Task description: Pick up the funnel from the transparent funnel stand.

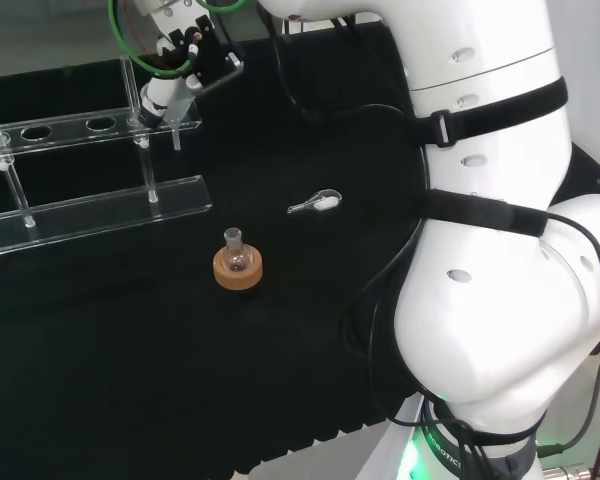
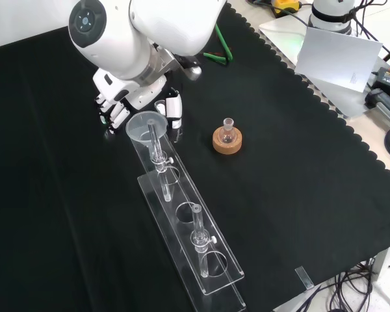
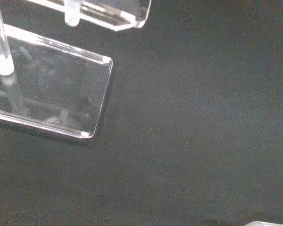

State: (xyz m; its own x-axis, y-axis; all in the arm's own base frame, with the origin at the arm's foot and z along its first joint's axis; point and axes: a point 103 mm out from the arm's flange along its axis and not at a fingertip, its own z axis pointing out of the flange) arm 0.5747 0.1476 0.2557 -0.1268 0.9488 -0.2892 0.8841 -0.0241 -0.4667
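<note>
hand [image 2: 120, 104]: in plain sight below the arm's white link in the front view; fingers stand apart
funnel stand [image 1: 90, 205]: cut off by the left edge in the head view
small clear item [image 1: 315, 203] on the cloth: too small to identify
flask [image 1: 237, 256] contents: cannot tell

Bright, even overhead light — glare on the clear stand [image 3: 52, 80], cloth [image 3: 203, 117] shadowless.
</note>
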